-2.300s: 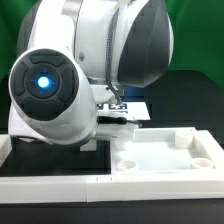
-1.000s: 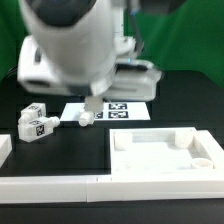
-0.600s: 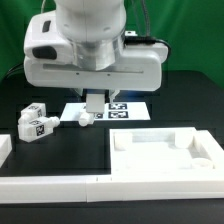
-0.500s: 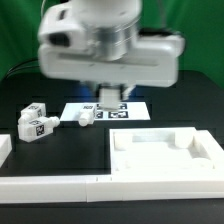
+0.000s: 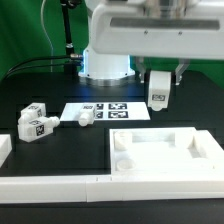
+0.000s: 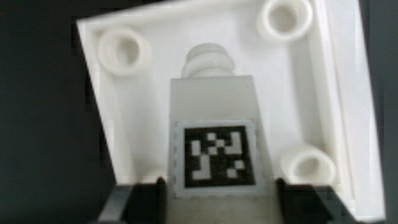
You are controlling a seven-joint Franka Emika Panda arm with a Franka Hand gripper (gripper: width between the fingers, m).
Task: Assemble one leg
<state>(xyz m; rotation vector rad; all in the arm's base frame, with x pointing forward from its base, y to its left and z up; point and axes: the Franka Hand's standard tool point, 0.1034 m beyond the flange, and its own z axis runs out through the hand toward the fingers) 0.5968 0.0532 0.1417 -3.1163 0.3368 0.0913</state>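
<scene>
One stubby white leg (image 5: pixel 158 90), square black-and-white tag, clamped in claw (image 6: pixel 217 192).

The leg (image 5: pixel 158 88) looks like smooth, matt plastic.

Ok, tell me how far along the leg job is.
Done: one leg is off the table, clamped in the tool. In hand: it hangs above the white panel. The wrist view shows the panel's round holes beneath it, and the leg is not seated yet. Left: lower it into a hole and fix it there. Other legs lie loose at the exterior view's left.
</scene>
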